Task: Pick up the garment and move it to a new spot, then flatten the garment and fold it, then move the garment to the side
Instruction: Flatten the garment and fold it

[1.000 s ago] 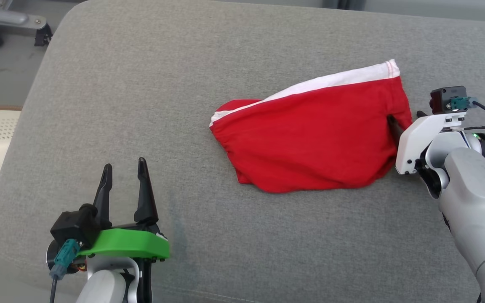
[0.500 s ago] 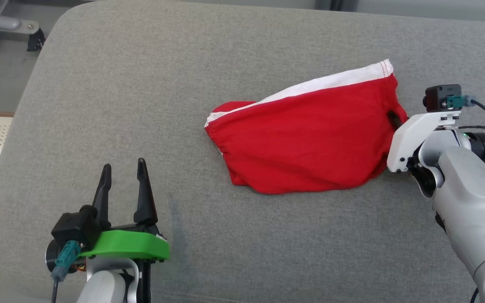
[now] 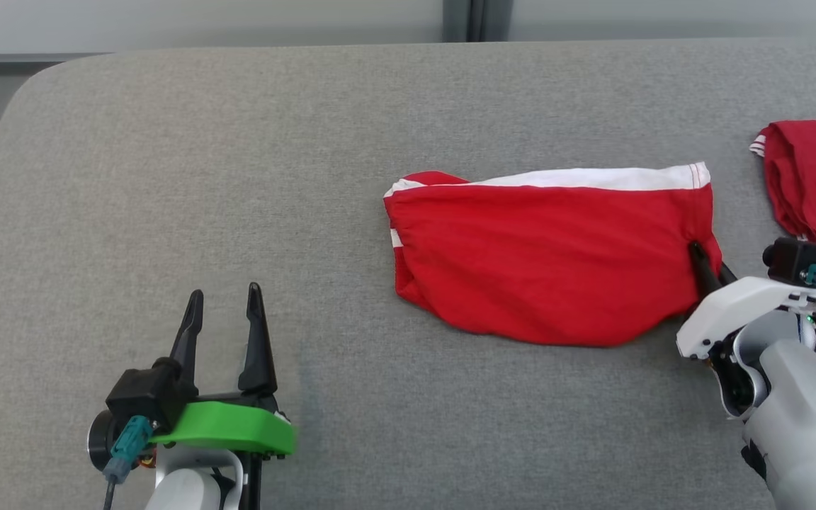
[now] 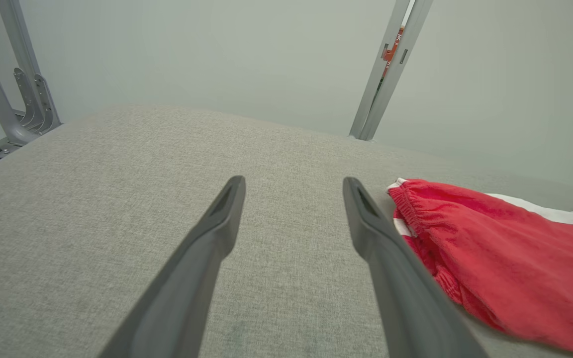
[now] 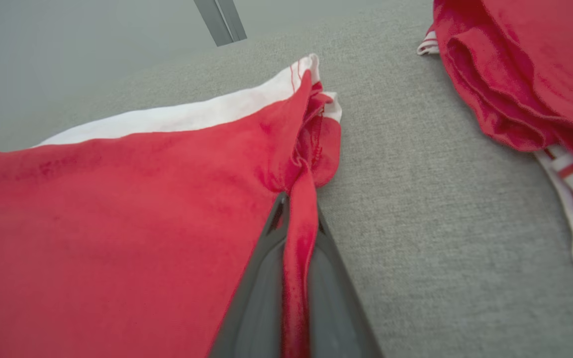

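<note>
Garment [image 3: 542, 265] edge in clamped R claw [image 3: 700, 256]; L claw [image 3: 225, 290] agape, empty; 2nd red cloth [image 3: 815, 173] to R

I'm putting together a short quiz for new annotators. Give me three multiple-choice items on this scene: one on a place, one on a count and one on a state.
1. Where on the red garment does the right gripper grip?
A. its left end
B. its right edge
C. its middle

2. How many red garments lie on the grey cushion?
A. one
B. two
C. three

3. How does the left gripper stand?
A. open and empty
B. shut on cloth
C. shut on nothing

Answers:
1 B: the right wrist view shows a fold of cloth pinched at that edge.
2 B: besides the gripped one, a second garment lies at the far right.
3 A: its jaws stand apart over bare cushion, with nothing between them.
</note>
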